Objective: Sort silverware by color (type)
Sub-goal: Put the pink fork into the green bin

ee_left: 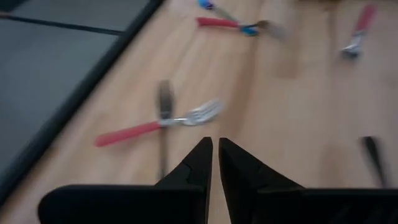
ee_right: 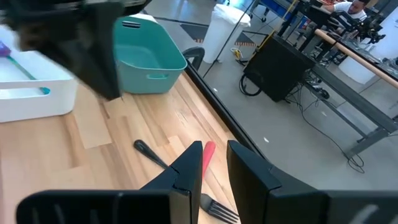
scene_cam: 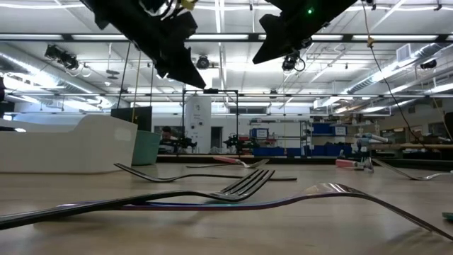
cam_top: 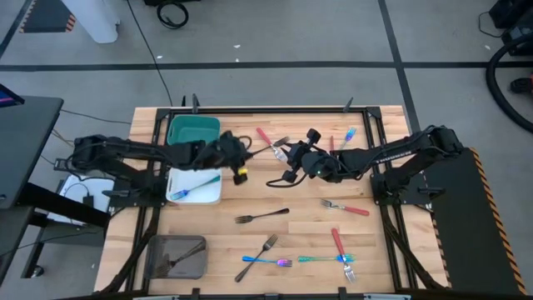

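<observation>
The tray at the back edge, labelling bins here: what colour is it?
Teal; the tray shows best in the right wrist view.

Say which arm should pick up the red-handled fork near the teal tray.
Probably right: the right gripper hangs just above that red-handled fork, slightly open. The left gripper, near it too, looks shut.

Trays: teal tray (cam_top: pixel 193 130), white tray (cam_top: pixel 196 186), grey tray (cam_top: pixel 175 256). Table (cam_top: pixel 250 192): pale wood. Forks: red-handled fork (cam_top: pixel 345 207) with metal head, dark grey fork (cam_top: pixel 261 217), iridescent blue-purple fork (cam_top: pixel 266 262).
</observation>
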### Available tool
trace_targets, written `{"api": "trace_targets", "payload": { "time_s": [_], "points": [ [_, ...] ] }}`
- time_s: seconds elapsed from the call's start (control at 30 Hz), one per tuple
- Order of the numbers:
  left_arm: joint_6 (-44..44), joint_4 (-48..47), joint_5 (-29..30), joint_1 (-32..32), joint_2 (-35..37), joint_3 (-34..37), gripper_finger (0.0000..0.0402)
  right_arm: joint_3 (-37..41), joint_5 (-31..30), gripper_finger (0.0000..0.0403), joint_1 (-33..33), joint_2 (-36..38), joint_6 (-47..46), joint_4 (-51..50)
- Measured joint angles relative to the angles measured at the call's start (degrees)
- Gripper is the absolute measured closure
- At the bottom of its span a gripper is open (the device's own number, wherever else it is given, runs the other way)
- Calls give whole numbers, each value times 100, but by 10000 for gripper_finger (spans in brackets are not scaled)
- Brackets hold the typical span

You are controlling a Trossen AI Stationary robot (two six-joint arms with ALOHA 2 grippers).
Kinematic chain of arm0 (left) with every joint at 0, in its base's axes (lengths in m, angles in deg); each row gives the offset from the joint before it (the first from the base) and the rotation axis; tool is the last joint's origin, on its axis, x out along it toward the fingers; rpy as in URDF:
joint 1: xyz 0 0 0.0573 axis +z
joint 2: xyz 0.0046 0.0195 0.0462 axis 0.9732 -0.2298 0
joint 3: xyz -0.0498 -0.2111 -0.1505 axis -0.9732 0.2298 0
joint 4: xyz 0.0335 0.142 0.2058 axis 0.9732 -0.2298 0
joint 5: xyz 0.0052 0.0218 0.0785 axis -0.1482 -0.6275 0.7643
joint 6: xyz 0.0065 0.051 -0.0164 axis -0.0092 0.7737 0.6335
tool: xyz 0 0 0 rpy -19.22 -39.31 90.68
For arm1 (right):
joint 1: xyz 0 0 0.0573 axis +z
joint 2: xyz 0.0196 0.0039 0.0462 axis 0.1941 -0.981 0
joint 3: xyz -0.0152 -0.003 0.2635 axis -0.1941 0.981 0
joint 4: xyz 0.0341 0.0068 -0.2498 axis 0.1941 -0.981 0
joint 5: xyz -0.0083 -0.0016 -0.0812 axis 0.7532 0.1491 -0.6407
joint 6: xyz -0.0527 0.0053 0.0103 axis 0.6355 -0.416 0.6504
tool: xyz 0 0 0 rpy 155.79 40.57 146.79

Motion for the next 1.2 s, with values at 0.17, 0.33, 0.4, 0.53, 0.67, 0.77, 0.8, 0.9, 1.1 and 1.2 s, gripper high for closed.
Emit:
{"api": "trace_targets", "payload": {
  "time_s": [0.17,0.33,0.4,0.53,0.67,0.77,0.8,0.9,1.1,1.2],
  "points": [
    [886,40,3,531,14,0,362,0,17,321,-200,0,164,0],
    [901,36,-2,853,14,0,362,0,338,321,-657,0,496,146],
    [899,36,-2,930,16,0,362,0,878,321,-935,-2,596,372],
    [905,-10,-2,963,16,0,363,0,2414,321,-1553,-2,616,822],
    [1062,-81,-18,956,16,0,363,0,3172,321,-2105,-10,489,1186],
    [1328,-54,-15,960,16,0,363,-1,3463,321,-2436,-228,337,1658],
    [1396,-60,-11,960,18,0,363,0,3556,321,-2513,-355,326,1876],
    [1467,-54,72,960,18,0,363,0,3724,321,-2644,-774,476,2470],
    [1490,-77,391,960,18,-2,363,-2,3886,321,-2671,-1362,623,3258],
    [1286,-23,389,947,20,-4,363,-15,4075,321,-2654,-1672,212,3311]
  ]
}}
